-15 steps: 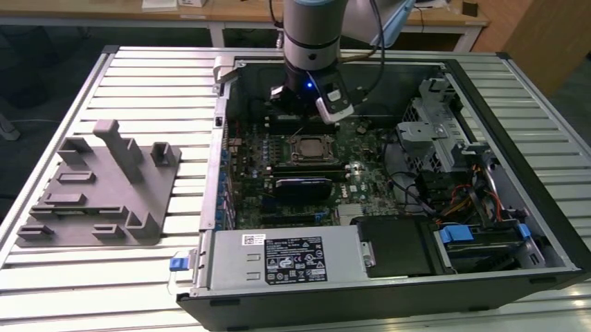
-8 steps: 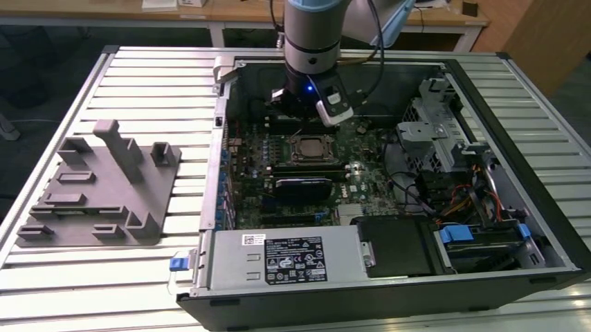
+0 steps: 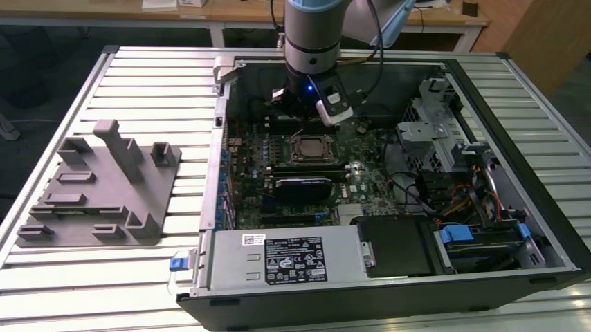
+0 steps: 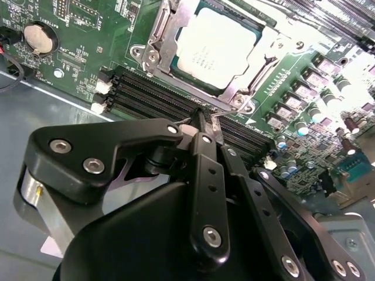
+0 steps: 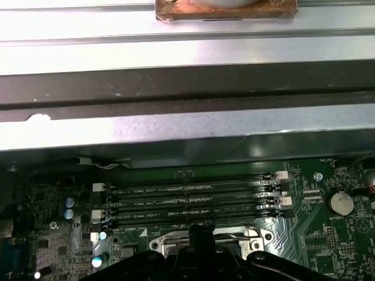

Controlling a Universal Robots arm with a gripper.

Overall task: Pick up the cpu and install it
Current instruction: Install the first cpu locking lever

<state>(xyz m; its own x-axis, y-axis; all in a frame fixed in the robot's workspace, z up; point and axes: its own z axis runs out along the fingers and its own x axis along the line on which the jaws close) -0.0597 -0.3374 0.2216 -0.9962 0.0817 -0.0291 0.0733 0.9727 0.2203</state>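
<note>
Hovering above the black memory slots, the black gripper has its jaws pinched together on nothing, near the silvery-grey square cpu, which lies in its metal-framed socket.

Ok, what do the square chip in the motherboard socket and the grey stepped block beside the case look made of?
The small square silvery cpu: a metal top, going by its pale, matte sheen under the light. The grey stepped block: probably plastic, perhaps printed, since it is a uniform dull grey with no shine.
</note>
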